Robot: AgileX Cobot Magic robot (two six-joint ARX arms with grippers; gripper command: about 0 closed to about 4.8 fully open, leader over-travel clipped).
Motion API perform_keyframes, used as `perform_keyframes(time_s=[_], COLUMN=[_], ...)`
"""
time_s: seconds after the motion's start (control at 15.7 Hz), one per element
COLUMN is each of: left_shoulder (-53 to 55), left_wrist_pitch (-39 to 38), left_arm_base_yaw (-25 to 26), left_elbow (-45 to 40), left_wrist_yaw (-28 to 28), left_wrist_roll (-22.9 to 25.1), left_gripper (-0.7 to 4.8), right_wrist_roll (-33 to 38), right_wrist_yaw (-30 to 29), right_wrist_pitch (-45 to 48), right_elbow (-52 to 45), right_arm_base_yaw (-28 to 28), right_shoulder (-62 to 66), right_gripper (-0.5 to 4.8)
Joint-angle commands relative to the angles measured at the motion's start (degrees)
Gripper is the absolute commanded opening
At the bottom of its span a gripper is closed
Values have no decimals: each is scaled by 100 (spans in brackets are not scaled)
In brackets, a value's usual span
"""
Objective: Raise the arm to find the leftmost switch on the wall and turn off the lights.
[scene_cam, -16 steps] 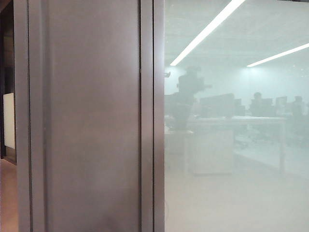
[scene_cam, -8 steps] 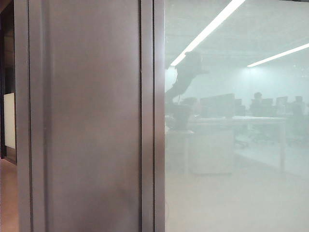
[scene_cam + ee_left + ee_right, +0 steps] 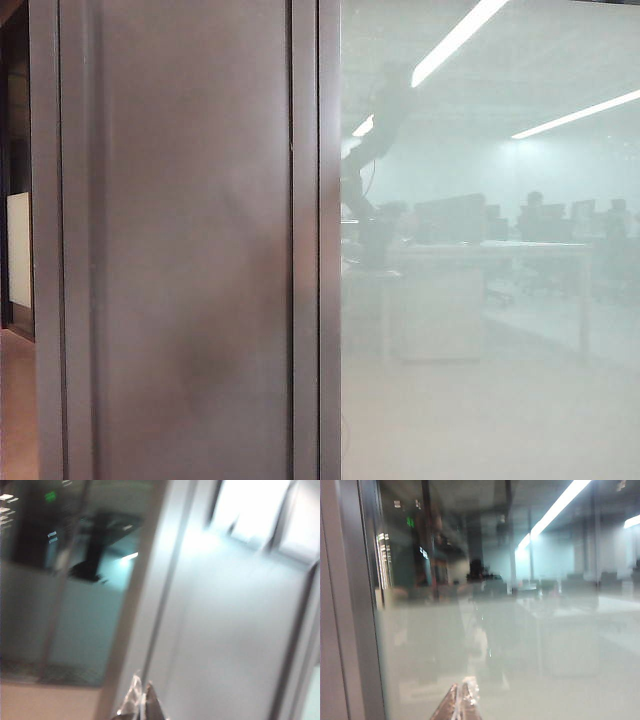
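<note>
Arm raised higher in the frosted glass than half a second ago.

The slender dark jointed arm [image 3: 375, 140], a hazy silhouette with a dangling cable, now stretches up so its bulky head crosses one of two bright ceiling light strips [image 3: 455, 40]; before, the head sat lower. Beside it stands the brown metal wall panel [image 3: 180, 240]. The left gripper [image 3: 141, 700] faces a pale, blurred panel, fingertips nearly together; the right gripper [image 3: 461, 700] faces the misted glass [image 3: 520, 645], fingertips together too.
</note>
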Motion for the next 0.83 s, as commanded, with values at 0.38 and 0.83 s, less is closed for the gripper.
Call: perform_keyframes(time_s=[0.38,0.83], left_shoulder=[1377,2347], left_wrist_pitch=[-861,-1198], left_arm_base_yaw=[-2,-2], left_elbow=[2304,3552], left_wrist_yaw=[352,505], left_wrist_roll=[155,254], left_gripper=[-6,-6], right_wrist_roll=[-227,299], right_wrist_yaw=[-48,-2208], right_wrist_pitch=[-999,-966], right_elbow=[2579,3985], right_arm_base_yaw=[-2,24], right_shoulder=[1539,2868], right_gripper=[-6,-6])
